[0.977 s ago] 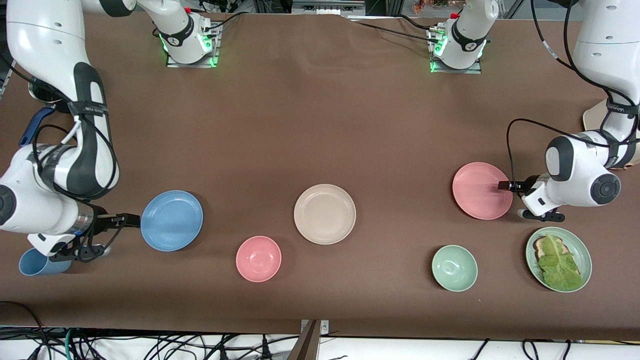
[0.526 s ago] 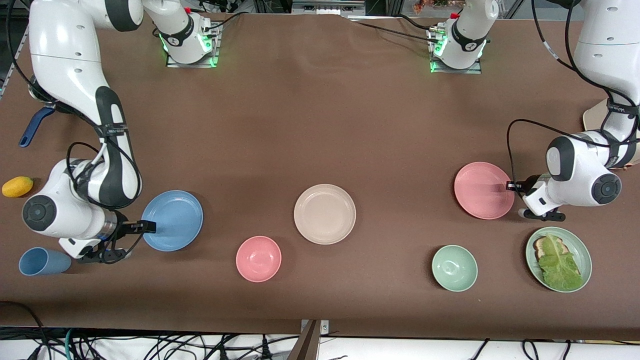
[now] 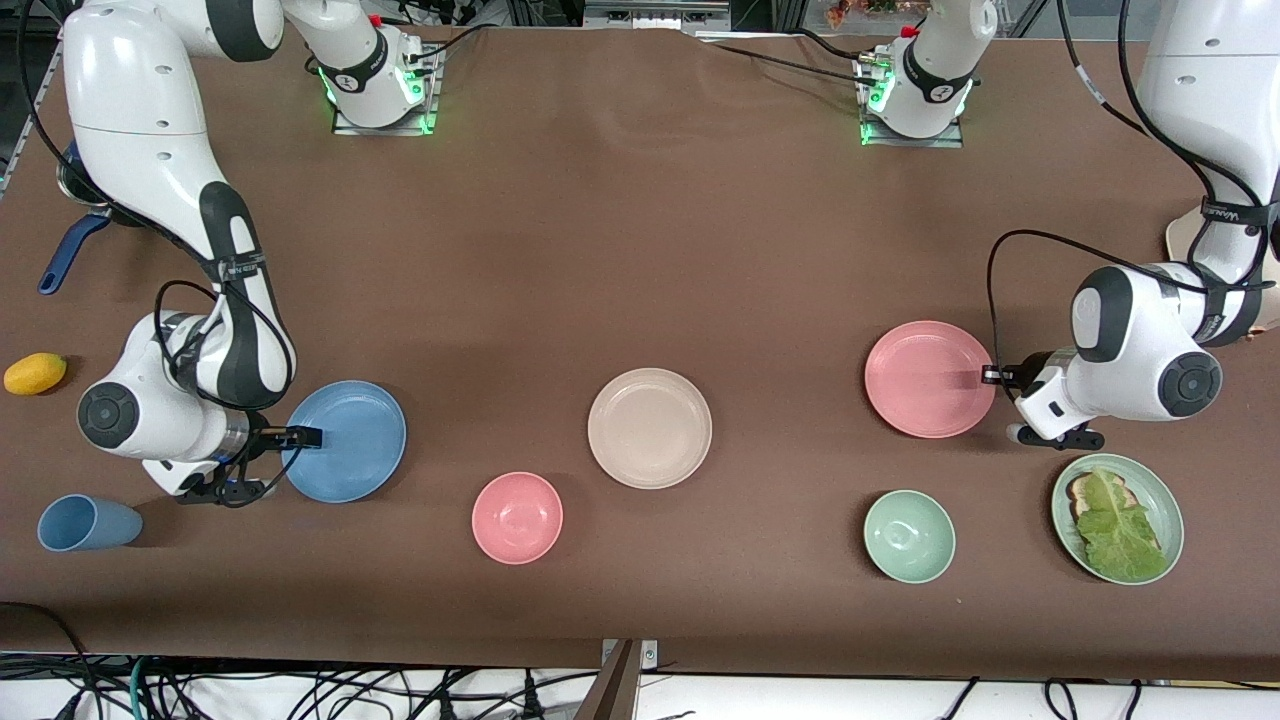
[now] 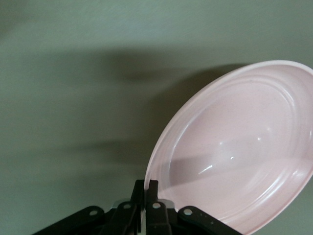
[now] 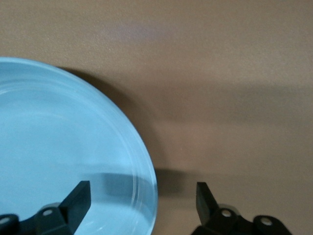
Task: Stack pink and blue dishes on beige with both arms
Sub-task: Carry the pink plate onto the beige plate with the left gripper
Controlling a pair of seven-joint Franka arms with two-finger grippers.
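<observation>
The pink plate [image 3: 925, 378] is toward the left arm's end of the table, and my left gripper [image 3: 992, 376] is shut on its rim. In the left wrist view the pink plate [image 4: 239, 147] tilts above its shadow, its rim pinched by the left gripper [image 4: 146, 188]. The blue plate [image 3: 350, 440] lies flat toward the right arm's end. My right gripper [image 3: 305, 437] is open at its edge. In the right wrist view the right gripper [image 5: 143, 191] has one finger over the blue plate [image 5: 58, 147] and one outside the rim. The beige plate [image 3: 650, 428] lies bare between the two plates.
A pink bowl [image 3: 517, 517] and a green bowl [image 3: 909, 536] sit nearer the camera than the plates. A green plate with toast and lettuce [image 3: 1117, 517] lies below the left gripper. A blue cup [image 3: 88, 523] and a yellow fruit [image 3: 35, 373] lie by the right arm.
My right gripper has slid in until its open fingers straddle the blue plate's rim. My left gripper has carried the pink plate a short way toward the beige plate.
</observation>
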